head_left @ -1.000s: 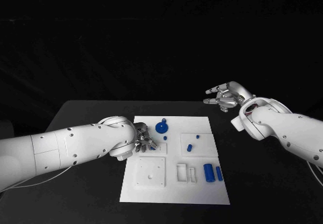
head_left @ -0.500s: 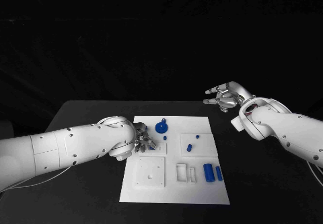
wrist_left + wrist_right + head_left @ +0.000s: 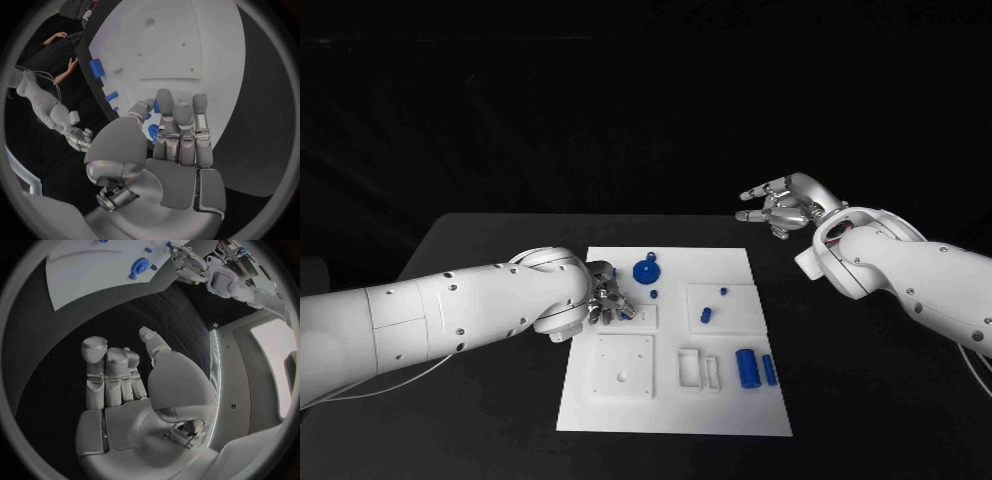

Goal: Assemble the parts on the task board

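Note:
The white task board [image 3: 733, 415] lies in the middle of the black table. My left hand [image 3: 606, 300] hovers low over the board's left part, by a small square socket. In the left wrist view its thumb and fingers [image 3: 181, 132] pinch a small blue part [image 3: 153, 131]. A round blue disc with a knob [image 3: 646, 270] stands just beyond that hand; the disc [image 3: 139, 265] also shows in the right wrist view. My right hand [image 3: 783, 208] hangs in the air past the board's far right corner, fingers apart and holding nothing.
A small blue peg [image 3: 655, 295] sits beside the left hand. Two more small blue pieces [image 3: 707, 317] rest on a raised square plate. Two blue cylinders [image 3: 747, 368] lie at the board's near right, next to narrow slots [image 3: 691, 368]. A square plate with holes [image 3: 623, 368] is near left.

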